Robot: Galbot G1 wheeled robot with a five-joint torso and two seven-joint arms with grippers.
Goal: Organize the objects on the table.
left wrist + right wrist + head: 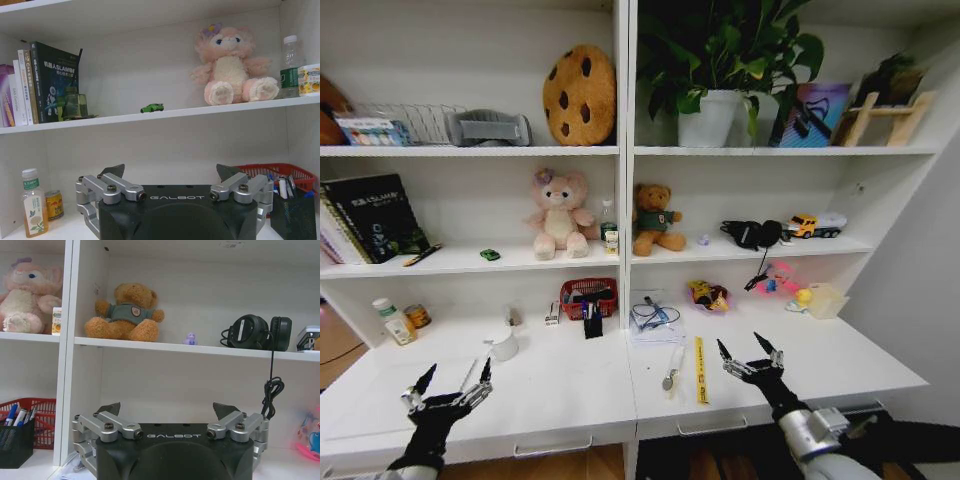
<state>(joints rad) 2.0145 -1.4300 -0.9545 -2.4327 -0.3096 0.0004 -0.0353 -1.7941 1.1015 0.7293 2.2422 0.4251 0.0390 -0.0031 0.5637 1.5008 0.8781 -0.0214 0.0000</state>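
Over the front edge of the white surface both grippers hover, fingers spread, grasping nothing. Left gripper hangs above the surface's left part; right gripper above its right part. Just left of the right gripper lies a yellow ruler, and further left a silver pen-like tool. Beyond the right gripper, further back, sit a coiled cable on paper and a black pen holder in front of a red basket. Ahead and right of the left gripper stands a small white cup; ahead and left of it, a bottle and a can by the wall. Green toy car sits on the shelf above and beyond the left gripper, left of the pink plush. In the left wrist view the car is above the released left gripper. In the right wrist view the right gripper is spread below the teddy bear and headphones.
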